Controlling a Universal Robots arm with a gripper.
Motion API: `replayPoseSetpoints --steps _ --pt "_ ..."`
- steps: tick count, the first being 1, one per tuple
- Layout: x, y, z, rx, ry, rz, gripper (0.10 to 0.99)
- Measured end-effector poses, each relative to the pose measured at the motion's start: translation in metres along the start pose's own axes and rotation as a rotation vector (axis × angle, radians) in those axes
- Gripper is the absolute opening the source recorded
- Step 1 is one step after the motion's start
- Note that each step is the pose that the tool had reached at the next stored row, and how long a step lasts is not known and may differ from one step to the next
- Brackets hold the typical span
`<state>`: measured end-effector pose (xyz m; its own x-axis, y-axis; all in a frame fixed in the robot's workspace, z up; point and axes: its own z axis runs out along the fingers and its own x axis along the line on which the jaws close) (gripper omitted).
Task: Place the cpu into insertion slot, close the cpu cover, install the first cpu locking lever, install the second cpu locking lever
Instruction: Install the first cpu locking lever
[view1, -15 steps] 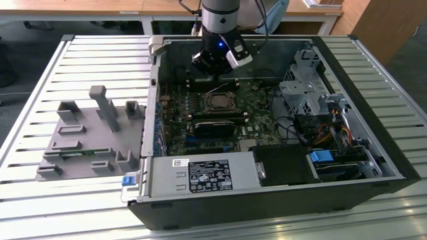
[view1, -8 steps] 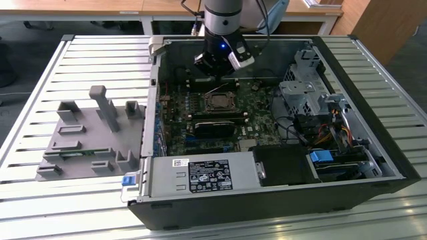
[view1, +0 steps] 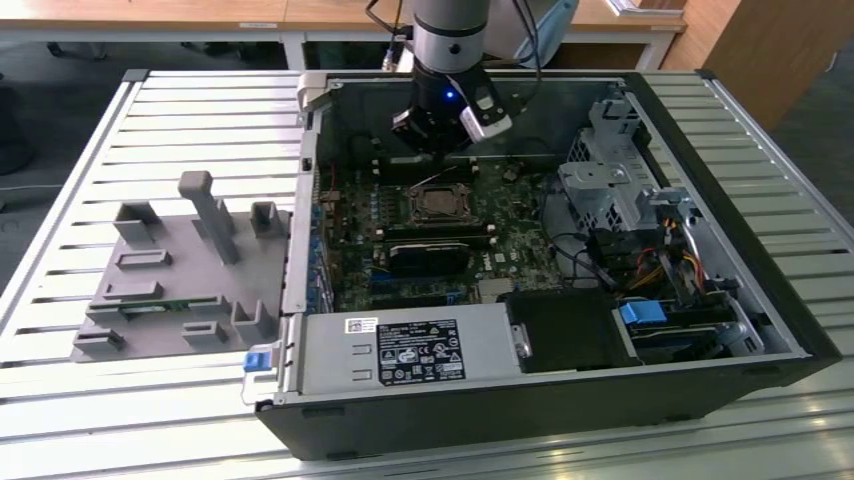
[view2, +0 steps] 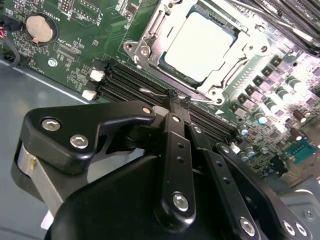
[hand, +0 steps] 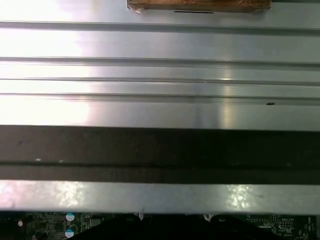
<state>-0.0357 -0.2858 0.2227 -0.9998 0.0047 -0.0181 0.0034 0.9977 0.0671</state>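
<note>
The tool (view2: 178, 98) hangs inside the open computer case (view1: 747, 330), its two black fingers (view2: 172, 150) drawn together so the tips meet, with nothing between them. In the second wrist view the tips sit just above the black memory slots (view2: 125, 82) at the edge of the socket, close to a thin wire lever (view2: 152, 92) that lies along that edge. Just beyond the tips is the cpu (view2: 200, 46), its pale metal top lying flat in the socket, and the cpu cover (view2: 150, 35) lies down around it as a grey metal frame with the chip showing through its window. The green motherboard (view2: 80, 30) spreads out around the socket, with a round coin battery (view2: 39, 29) off to one side. In the exterior view the arm (view1: 451, 40) comes down from above over the far part of the case, the tool (view1: 434, 150) just behind the socket (view1: 438, 203). The case rests on a slatted metal worktop (view1: 120, 400), and a grey moulded fixture (view1: 167, 280) sits on the worktop towards the exterior view's left, well apart from the tool
</note>
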Motion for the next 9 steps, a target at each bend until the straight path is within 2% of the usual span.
replayPoseSetpoints --steps 9 --pt "-0.0039 0.0003 0.0041 0.000 0.0000 0.000 0.106"
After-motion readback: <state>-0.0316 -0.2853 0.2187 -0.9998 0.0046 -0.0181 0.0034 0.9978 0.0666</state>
